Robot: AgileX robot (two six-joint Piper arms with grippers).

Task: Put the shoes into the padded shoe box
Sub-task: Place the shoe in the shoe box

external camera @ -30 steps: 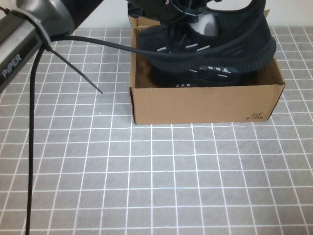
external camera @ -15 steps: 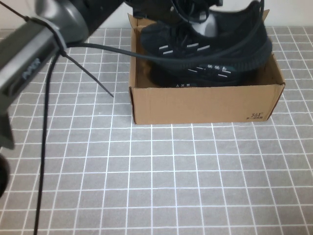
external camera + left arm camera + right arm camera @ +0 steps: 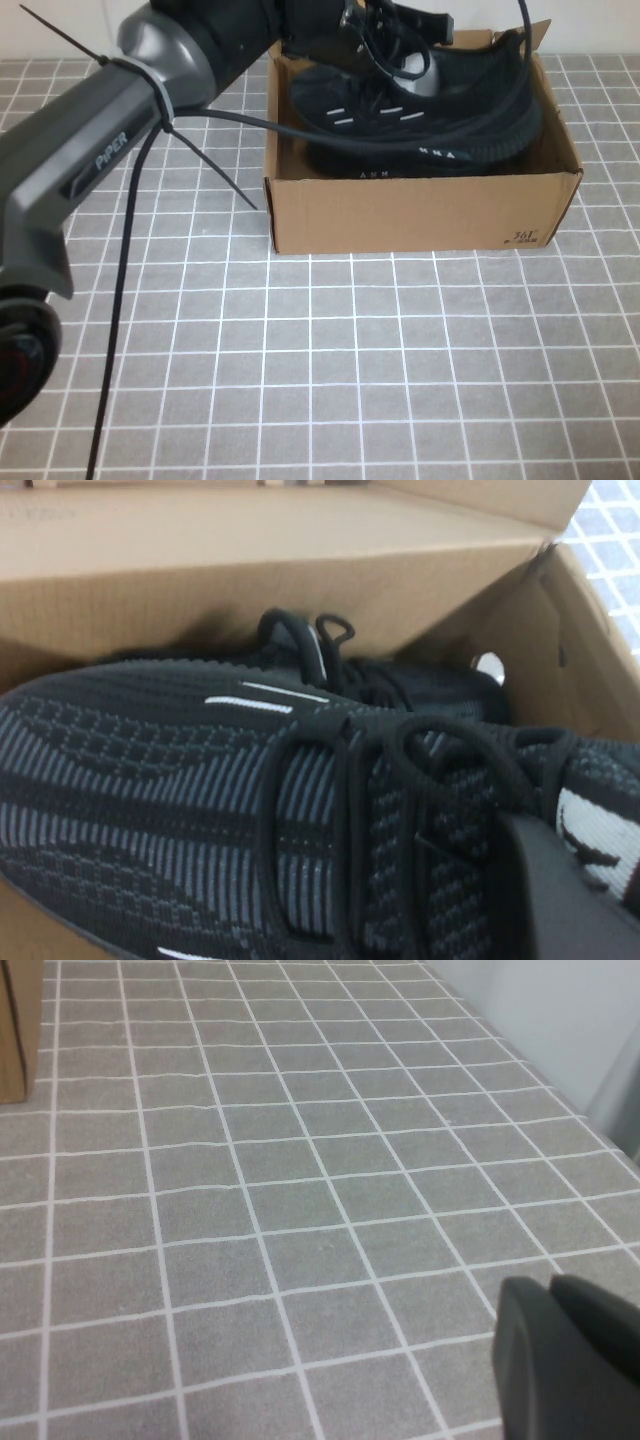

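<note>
The padded shoe box (image 3: 400,215) stands at the back middle of the table. One black shoe (image 3: 400,160) lies inside it. My left gripper (image 3: 388,38) is over the box, shut on the second shoe (image 3: 430,100) at its opening, and holds it tilted, resting on the first shoe with its heel above the rim. In the left wrist view the held shoe (image 3: 200,810) fills the picture, with one finger (image 3: 570,910) in its opening, the other shoe (image 3: 440,685) beyond it and the box wall (image 3: 250,570) behind. My right gripper (image 3: 555,1295) is shut and empty above bare table.
The grey gridded tabletop (image 3: 350,370) spreads in front of the box. My left arm (image 3: 110,150) and its black cable (image 3: 120,320) cross the left side. A box corner (image 3: 15,1030) shows at the edge of the right wrist view.
My left arm has swung further into view and lowered the held shoe into the box, onto the other shoe. The box has not moved.
</note>
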